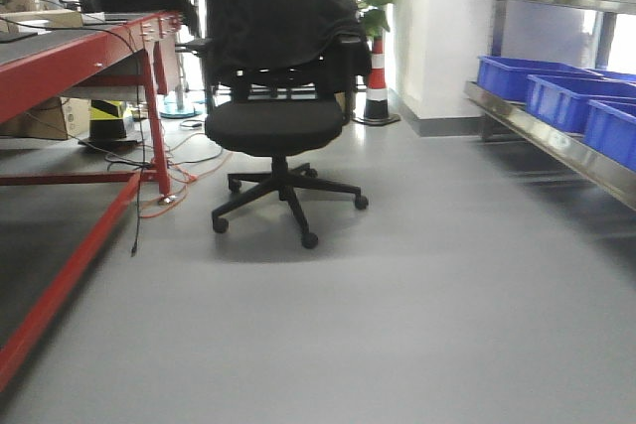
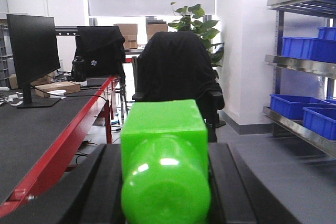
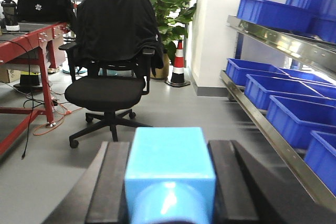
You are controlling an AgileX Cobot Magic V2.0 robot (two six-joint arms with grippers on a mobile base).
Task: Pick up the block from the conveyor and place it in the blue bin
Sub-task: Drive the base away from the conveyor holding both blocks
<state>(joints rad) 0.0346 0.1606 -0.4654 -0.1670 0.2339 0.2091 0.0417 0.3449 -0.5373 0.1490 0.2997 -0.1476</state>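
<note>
Left wrist view showed the left gripper [image 2: 166, 153] clamped on a glossy green block [image 2: 163, 124], cubic with a rounded front bulge. The right gripper [image 3: 169, 150] gripped a smooth light-blue block [image 3: 170, 169] of like shape. Rectangular blue plastic bins [image 3: 294, 116] sat on a steel shelf [image 3: 278, 38] at right.

Office chair [image 1: 275, 126] stands mid-floor between red table [image 1: 60, 71] and blue bins [image 1: 568, 102].
</note>
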